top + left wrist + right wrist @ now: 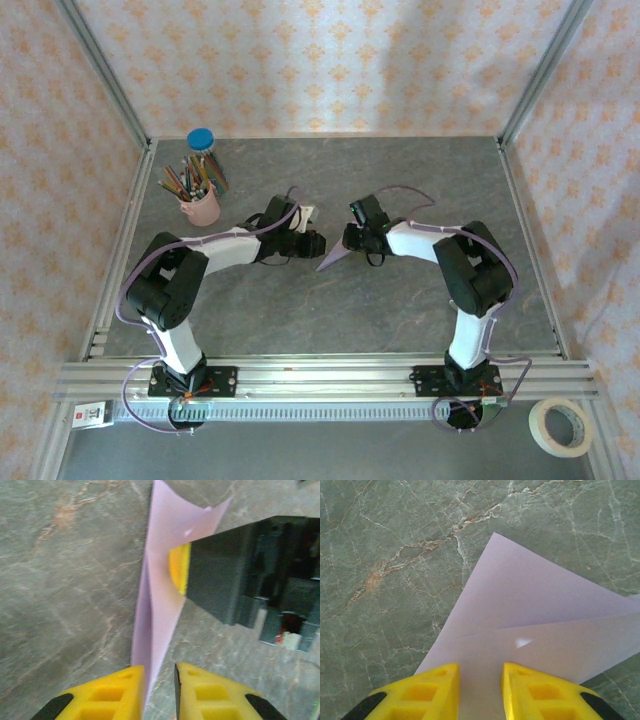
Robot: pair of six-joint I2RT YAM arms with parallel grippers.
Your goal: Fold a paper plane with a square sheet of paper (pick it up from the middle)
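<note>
Mid-table (400, 320), the lilac paper plane (333, 257) sits between the two arms, its point toward the near side. From the left wrist we see it edge-on, rising from between the close-set fingers of the left claw (159, 690). From the right wrist it spreads broad past the right claw (480, 690). We cannot tell whether either claw truly pinches it. The left wrist alone catches one yellow finger (180, 570) of the right claw against the paper's side.

Lab test booth, aluminium frame (330, 372), wallpapered walls (320, 60)
</note>
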